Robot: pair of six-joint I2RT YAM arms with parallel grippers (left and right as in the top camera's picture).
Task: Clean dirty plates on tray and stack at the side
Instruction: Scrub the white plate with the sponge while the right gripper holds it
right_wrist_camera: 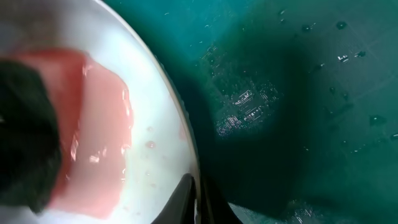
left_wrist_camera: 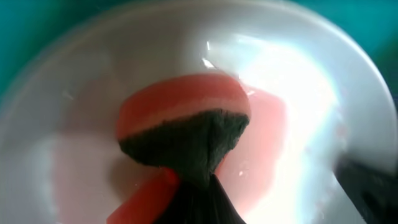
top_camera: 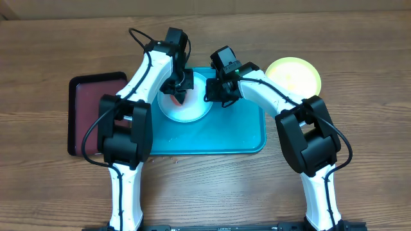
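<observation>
A white plate [top_camera: 186, 110] lies on the turquoise tray [top_camera: 237, 138], left of the middle. My left gripper [top_camera: 178, 93] is shut on a red sponge with a dark scouring face [left_wrist_camera: 180, 118], pressed onto the plate [left_wrist_camera: 298, 62] over a pink smear. The right gripper [top_camera: 215, 96] is shut on the plate's right rim, its fingers [right_wrist_camera: 186, 202] pinching the rim's edge. In the right wrist view the plate [right_wrist_camera: 149, 112] carries a wet pink smear, and the sponge [right_wrist_camera: 25, 124] shows at the left. A yellow-green plate [top_camera: 293, 76] rests on the table right of the tray.
A dark maroon tray [top_camera: 90, 109] with a black rim lies left of the turquoise one. The turquoise tray's floor [right_wrist_camera: 298, 93] is wet with droplets to the right of the plate. Both arms cross over the tray's back half.
</observation>
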